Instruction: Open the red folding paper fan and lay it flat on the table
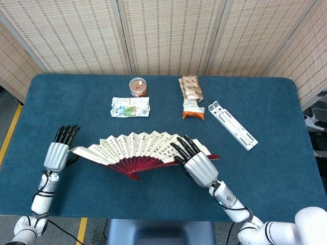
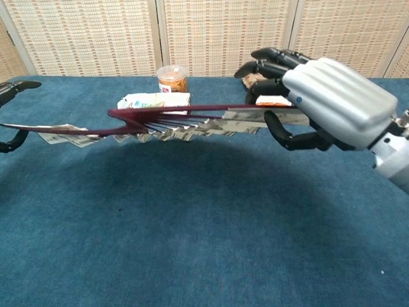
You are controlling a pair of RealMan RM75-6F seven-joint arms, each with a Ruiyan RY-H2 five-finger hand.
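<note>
The red folding fan (image 1: pixel 138 150) is spread wide, its pale printed leaf toward the far side and its dark red ribs meeting at a pivot near me. In the chest view the fan (image 2: pixel 172 118) shows edge-on, almost level, a little above the blue table (image 2: pixel 192 243). My right hand (image 1: pixel 198 166) holds the right guard stick, thumb beneath and fingers over it; the same right hand (image 2: pixel 326 105) fills the chest view's right. My left hand (image 1: pixel 57 152) has straight fingers, and the fan's left tip lies on its thumb (image 2: pixel 7 144).
Beyond the fan lie a white-green packet (image 1: pixel 131 107), a small round tub (image 1: pixel 138 87), a snack bag (image 1: pixel 190 88) with an orange packet (image 1: pixel 193 109) below it, and a white folding stand (image 1: pixel 232 125) to the right. The table's near edge is close behind the fan's pivot.
</note>
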